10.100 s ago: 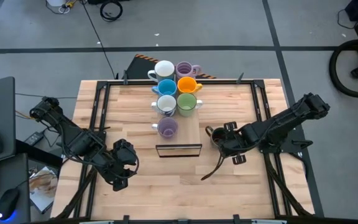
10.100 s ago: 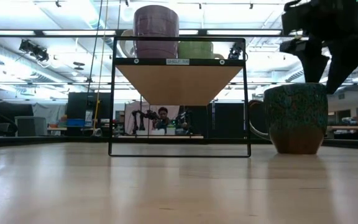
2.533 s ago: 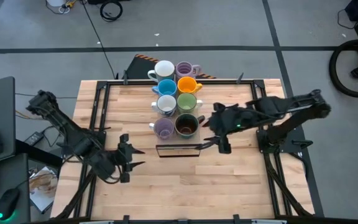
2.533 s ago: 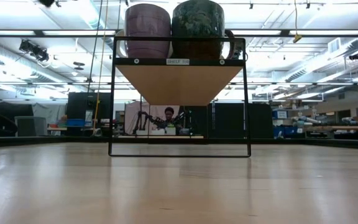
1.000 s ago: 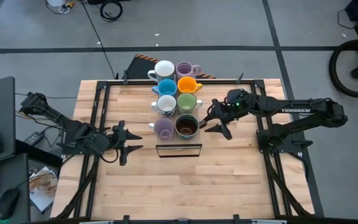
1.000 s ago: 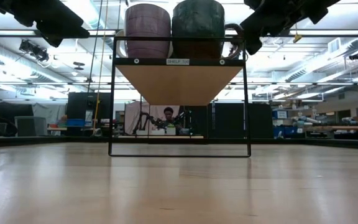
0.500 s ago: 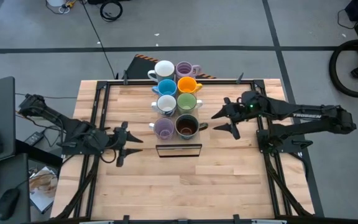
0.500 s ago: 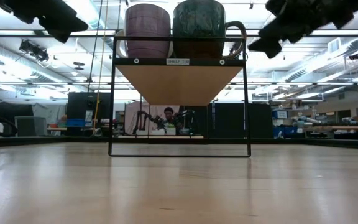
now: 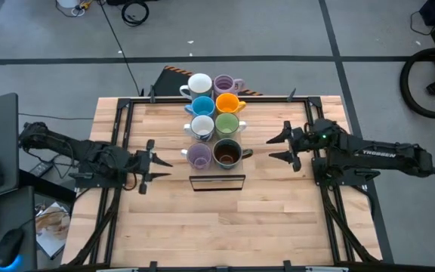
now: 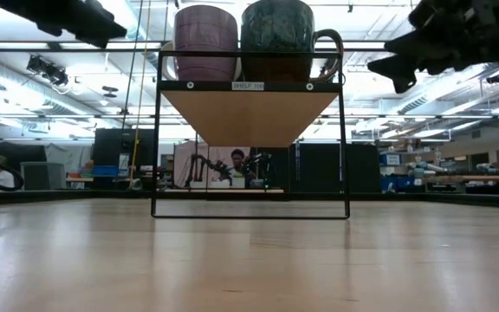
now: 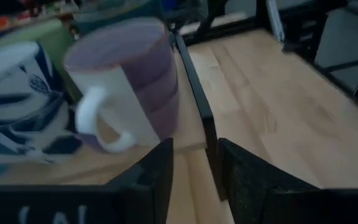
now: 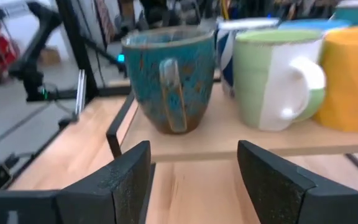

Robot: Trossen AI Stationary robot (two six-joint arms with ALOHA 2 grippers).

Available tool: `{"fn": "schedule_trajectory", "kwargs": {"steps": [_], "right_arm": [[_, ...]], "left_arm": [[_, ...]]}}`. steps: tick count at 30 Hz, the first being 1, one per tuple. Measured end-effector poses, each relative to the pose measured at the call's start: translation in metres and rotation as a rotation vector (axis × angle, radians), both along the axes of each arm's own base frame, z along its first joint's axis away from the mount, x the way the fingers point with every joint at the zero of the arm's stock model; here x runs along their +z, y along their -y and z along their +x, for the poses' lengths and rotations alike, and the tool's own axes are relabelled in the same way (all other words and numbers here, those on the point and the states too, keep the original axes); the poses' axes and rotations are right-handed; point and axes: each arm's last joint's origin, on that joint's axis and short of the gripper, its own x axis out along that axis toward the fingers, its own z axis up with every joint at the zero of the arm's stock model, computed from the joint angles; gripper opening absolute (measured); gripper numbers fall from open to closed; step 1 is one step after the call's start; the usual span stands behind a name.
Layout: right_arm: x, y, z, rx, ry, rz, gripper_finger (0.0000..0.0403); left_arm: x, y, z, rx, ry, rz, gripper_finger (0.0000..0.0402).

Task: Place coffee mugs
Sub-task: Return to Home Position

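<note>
Eight mugs stand by their bases in two rows on a raised wooden shelf point(image 9: 236, 168): white point(image 9: 199, 85), lilac point(image 9: 224, 84), blue point(image 9: 202, 105), orange point(image 9: 227, 103), patterned white point(image 9: 202, 126), green point(image 9: 226, 124), lilac point(image 9: 199, 156) and dark olive point(image 9: 227, 153). My right gripper point(image 9: 284, 147) is open, level with and to the right of the dark olive mug point(image 12: 169, 78), clear of its handle. My left gripper point(image 9: 149, 162) is open, left of the near lilac mug point(image 11: 129, 81), and touches nothing.
The shelf is held up in a black wire frame point(image 10: 249, 215) standing mid-table. Black rails point(image 9: 119, 128) run along the table's left and right sides. Bare wood lies near of the shelf and on either side of it. A person sits far behind the table point(image 10: 237, 165).
My right gripper has drawn back level from beside the dark olive mug toward the table's right edge, staying open. The dark olive mug stands still on the shelf's near right corner. My left gripper has moved and turned, staying left of the shelf.
</note>
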Motion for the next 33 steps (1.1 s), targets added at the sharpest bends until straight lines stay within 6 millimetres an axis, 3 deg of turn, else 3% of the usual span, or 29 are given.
{"fn": "schedule_trajectory", "kwargs": {"steps": [4, 10, 19, 27, 33], "right_arm": [[-0.01, 0.001, -0.01, -0.047, 0.1, 0.027, 0.0246], [-0.029, 0.002, -0.02, -0.191, 0.154, 0.122, 0.0244], [-0.031, -0.002, -0.032, -0.257, 0.138, 0.16, 0.022], [-0.044, -0.002, -0.036, -0.306, 0.315, 0.117, 0.0199], [-0.038, 0.001, -0.038, -0.393, 0.377, 0.164, 0.0198]], "left_arm": [[0.003, -0.007, -0.006, -0.018, 0.068, 0.014, 0.0114], [-0.028, -0.019, -0.014, 0.061, 0.183, -0.054, 0.0095], [-0.041, -0.027, -0.039, 0.096, 0.307, -0.112, 0.0069], [-0.054, -0.029, -0.056, 0.043, 0.372, -0.145, 0.0049], [-0.058, -0.025, -0.058, -0.073, 0.342, -0.202, 0.0038]]}}
